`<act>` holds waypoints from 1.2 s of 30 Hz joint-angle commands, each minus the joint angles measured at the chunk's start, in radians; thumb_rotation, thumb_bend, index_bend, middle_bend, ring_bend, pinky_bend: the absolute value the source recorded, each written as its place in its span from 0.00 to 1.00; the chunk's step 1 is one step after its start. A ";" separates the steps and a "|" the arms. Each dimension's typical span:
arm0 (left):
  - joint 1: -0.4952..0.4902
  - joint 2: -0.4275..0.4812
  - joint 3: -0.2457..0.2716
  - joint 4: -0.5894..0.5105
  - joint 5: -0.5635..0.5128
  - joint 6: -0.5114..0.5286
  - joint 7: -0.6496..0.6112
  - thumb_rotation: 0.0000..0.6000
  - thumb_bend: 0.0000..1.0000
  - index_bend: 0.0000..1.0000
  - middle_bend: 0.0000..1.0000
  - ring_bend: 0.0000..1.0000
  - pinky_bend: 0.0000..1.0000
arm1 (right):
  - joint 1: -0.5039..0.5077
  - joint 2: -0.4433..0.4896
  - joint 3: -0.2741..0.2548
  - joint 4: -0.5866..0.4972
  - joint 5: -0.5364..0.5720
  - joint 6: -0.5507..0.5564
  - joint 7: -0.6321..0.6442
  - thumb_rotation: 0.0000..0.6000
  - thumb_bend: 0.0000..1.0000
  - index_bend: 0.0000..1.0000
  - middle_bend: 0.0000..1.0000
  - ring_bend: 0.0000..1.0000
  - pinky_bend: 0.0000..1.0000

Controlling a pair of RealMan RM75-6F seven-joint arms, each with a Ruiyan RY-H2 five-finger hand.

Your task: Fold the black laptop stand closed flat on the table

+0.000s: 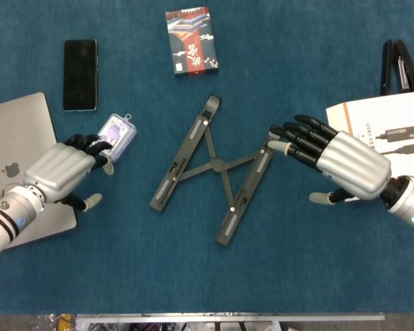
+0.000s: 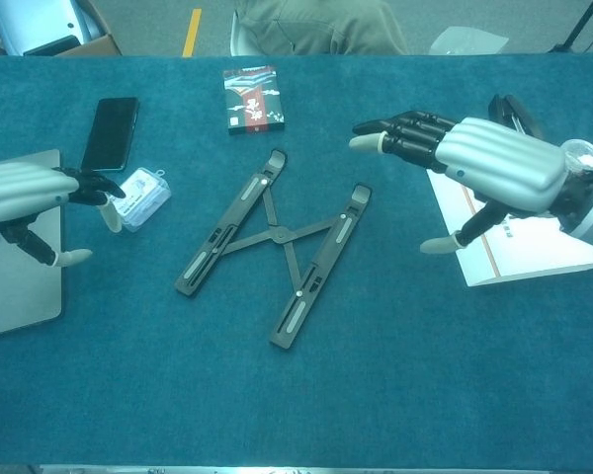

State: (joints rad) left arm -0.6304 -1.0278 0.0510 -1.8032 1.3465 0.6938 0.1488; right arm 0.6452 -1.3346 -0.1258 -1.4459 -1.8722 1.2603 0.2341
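The black laptop stand lies spread open in an X shape at the middle of the blue table. My right hand hovers just right of the stand's right bar, fingers extended and apart, holding nothing. My left hand is off to the stand's left, over the laptop's edge. Its fingers are spread, their tips beside a small clear case, and it holds nothing.
A silver laptop lies at the left edge under my left arm. A black phone and a printed card box lie at the back. A white product box and a black clip sit at the right.
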 commanded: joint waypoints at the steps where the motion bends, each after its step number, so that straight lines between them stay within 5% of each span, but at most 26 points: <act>1: -0.012 -0.011 0.016 0.014 -0.093 -0.011 0.109 0.54 0.36 0.23 0.02 0.00 0.06 | -0.002 0.004 -0.002 -0.002 -0.002 0.003 0.007 1.00 0.02 0.00 0.00 0.00 0.06; 4: -0.020 -0.010 0.028 0.006 -0.187 -0.002 0.189 0.42 0.36 0.19 0.03 0.00 0.06 | -0.004 0.005 -0.004 0.000 -0.005 0.005 0.015 1.00 0.02 0.00 0.00 0.00 0.06; 15: -0.066 -0.007 0.089 -0.031 -0.409 0.026 0.362 0.40 0.36 0.17 0.09 0.00 0.06 | -0.002 -0.001 -0.006 0.008 -0.008 0.004 0.049 1.00 0.02 0.00 0.00 0.00 0.06; 36: -0.168 -0.137 0.024 0.023 -0.436 -0.014 0.299 0.40 0.36 0.09 0.10 0.00 0.06 | -0.022 0.009 -0.002 0.017 -0.006 0.040 0.081 1.00 0.02 0.00 0.00 0.00 0.06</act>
State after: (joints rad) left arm -0.7942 -1.1573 0.0820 -1.7860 0.9076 0.6764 0.4538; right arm 0.6231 -1.3252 -0.1282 -1.4288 -1.8783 1.2999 0.3146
